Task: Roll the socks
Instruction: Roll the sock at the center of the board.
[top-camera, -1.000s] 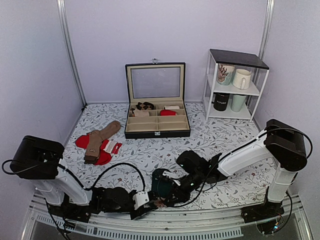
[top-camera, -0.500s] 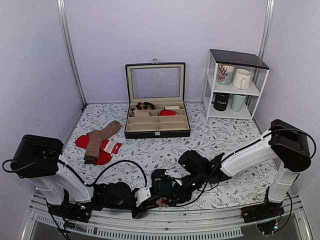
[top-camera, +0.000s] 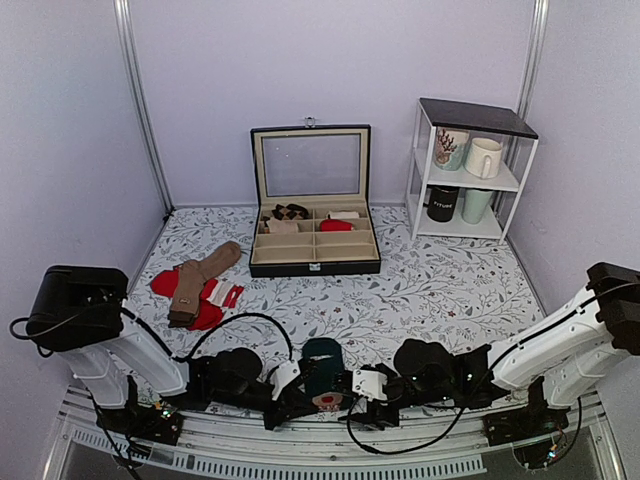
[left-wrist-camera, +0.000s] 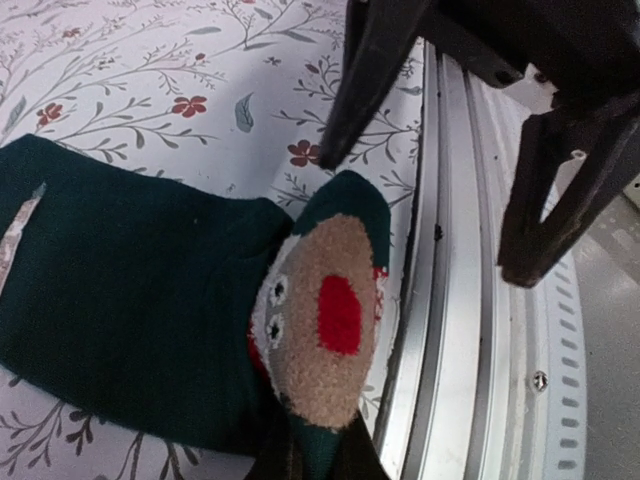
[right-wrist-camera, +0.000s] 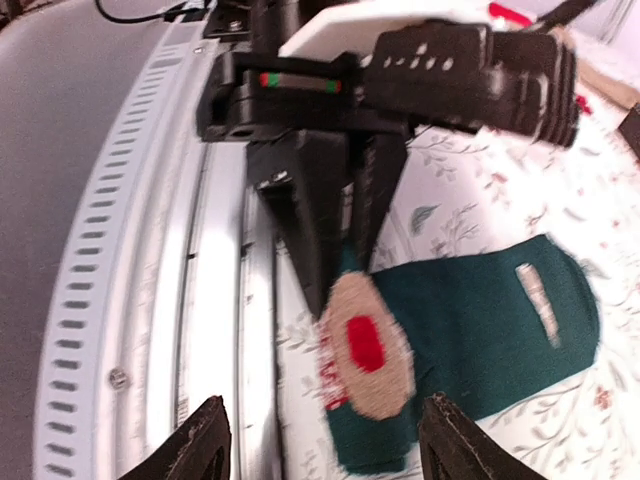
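Observation:
The dark teal socks (top-camera: 322, 360) lie in a folded bundle at the table's near edge, with a tan face patch and red nose (left-wrist-camera: 335, 320) at their near end. My left gripper (left-wrist-camera: 318, 457) is shut on the teal tip just below that patch. In the top view the left gripper (top-camera: 306, 395) reaches in from the left. My right gripper (right-wrist-camera: 325, 447) stands open, apart from the socks (right-wrist-camera: 490, 320), with the patch in front of its gap. From above the right gripper (top-camera: 348, 388) sits just right of the bundle.
A metal rail (left-wrist-camera: 450, 300) runs along the near edge right beside the socks. Tan-brown socks (top-camera: 200, 275) lie on red socks (top-camera: 160, 283) at the left. A black compartment box (top-camera: 314, 262) stands open at the back, and a white shelf (top-camera: 425, 182) with mugs at the back right.
My right gripper has let go of the socks, opened, and risen a little and turned. My left gripper has shut on the socks' end.

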